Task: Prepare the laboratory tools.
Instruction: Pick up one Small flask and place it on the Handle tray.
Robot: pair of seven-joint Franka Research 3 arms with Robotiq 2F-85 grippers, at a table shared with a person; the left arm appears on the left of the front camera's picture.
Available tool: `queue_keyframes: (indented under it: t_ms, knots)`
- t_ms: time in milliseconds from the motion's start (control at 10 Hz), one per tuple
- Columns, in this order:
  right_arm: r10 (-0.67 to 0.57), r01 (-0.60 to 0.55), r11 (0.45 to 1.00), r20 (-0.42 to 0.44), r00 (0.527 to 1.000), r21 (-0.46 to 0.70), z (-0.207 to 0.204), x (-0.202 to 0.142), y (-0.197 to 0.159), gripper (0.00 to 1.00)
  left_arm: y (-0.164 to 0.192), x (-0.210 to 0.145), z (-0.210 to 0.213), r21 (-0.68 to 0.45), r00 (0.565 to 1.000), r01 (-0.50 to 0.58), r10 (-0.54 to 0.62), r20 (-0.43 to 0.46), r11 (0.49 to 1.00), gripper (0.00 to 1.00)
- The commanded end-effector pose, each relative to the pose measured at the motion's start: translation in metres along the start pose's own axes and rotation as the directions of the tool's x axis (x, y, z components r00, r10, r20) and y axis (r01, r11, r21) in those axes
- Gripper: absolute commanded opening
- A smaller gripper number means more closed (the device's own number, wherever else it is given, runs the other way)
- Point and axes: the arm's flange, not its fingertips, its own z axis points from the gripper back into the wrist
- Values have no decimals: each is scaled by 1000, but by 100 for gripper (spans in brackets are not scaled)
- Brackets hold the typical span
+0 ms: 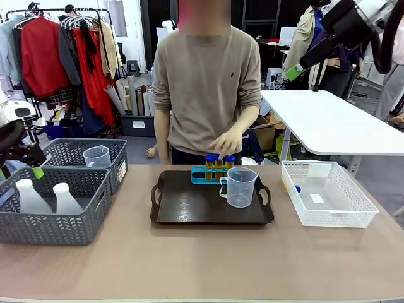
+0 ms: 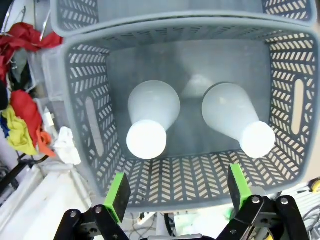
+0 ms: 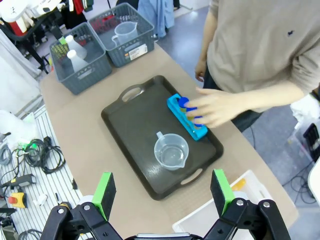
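Left wrist view: left gripper [image 2: 177,192] hangs over the near grey basket [image 2: 200,172], fingers wide apart, nothing between them. Two white conical flasks [image 2: 152,117] stand upright on the basket floor below it, side by side, not touching. Right wrist view: right gripper [image 3: 162,191] is high above the table, fingers spread and empty too, looking down on the dark tray [image 3: 135,125]. On the tray are a clear measuring beaker [image 3: 171,152] and, at the far edge, a blue tube rack [image 3: 175,105], where the person's hand [image 3: 220,106] rests on the blue-capped amber tubes [image 1: 219,163]. Step in hand, as I read it: the person seats tubes in the rack while the left arm lines up for a flask. The next move likely calls for a straight drop onto one flask's narrow neck, a close on it, a lift clear of the basket wall, then a carry to the tray's bare left half. Count, front view: flasks two. Beakers two, one on the tray and a second beaker [image 1: 96,156] in the far grey basket [image 1: 63,153]. Tubes three in the rack, plus a small blue-capped item [image 1: 297,188] in the white lattice basket [image 1: 334,218], possibly the fourth but too small to be sure. Grey baskets two, white basket one, tray one, rack one.
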Motion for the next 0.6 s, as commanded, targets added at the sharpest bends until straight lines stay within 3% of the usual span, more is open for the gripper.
queue_keyframes:
  t_ms: [0,500]
  knots:
    - [3,-3,1000,4,1000,8,2,1,0,100,4,2,-14,-7,1000,5,-5,-21,1000,100]
    - [3,-3,1000,4,1000,8,2,1,0,100,21,-3,-33,23,999,-13,14,-39,1000,100]
